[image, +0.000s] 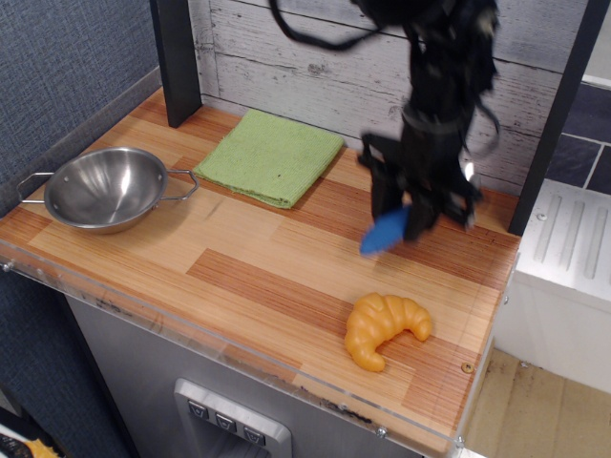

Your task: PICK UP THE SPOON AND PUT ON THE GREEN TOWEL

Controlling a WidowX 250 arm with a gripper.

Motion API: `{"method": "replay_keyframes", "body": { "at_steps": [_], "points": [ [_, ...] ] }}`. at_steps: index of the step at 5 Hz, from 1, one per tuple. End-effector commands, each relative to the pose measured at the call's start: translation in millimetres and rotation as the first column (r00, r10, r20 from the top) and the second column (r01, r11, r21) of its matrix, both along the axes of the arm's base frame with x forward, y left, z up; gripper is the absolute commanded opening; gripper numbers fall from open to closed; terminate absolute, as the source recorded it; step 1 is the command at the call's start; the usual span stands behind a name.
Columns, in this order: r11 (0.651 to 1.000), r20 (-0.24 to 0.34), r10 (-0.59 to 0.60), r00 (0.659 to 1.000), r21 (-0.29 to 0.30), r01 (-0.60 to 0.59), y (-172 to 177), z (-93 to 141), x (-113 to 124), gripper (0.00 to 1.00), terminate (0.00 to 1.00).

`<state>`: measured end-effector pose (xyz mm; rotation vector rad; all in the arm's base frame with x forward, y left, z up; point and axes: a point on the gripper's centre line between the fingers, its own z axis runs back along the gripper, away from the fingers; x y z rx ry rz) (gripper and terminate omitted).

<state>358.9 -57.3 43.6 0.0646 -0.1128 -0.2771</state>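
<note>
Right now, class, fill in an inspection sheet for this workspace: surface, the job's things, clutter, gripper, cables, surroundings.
Surface: wooden plank counter with a clear strip along the front edge.
Job's things: spoon, blue handle clamped in the gripper, blurred, apparently lifted off the counter; bowl end mostly hidden. Green towel lies flat at the back, nothing on it.
Clutter: steel two-handled bowl at left, empty; croissant near the front right.
Gripper: gripper shut on the spoon handle, right of the towel.
Cables: black cable looping from the arm above.
Surroundings: white plank back wall, dark post, blue textured wall at left.
</note>
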Motion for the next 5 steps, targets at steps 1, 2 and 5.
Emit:
{"method": "replay_keyframes", "body": {
  "at_steps": [1,2,5],
  "points": [
    [0.992,0.04,0.123,0.992,-0.008,-0.123,80,27,-14,0.0,0.0],
    [0.986,0.02,0.169,0.985,-0.009,-0.169,105,21,-23,0.0,0.0],
    [0.971,0.014,0.24,0.971,-0.022,-0.239,138,15,1,0.0,0.0]
  ]
}}
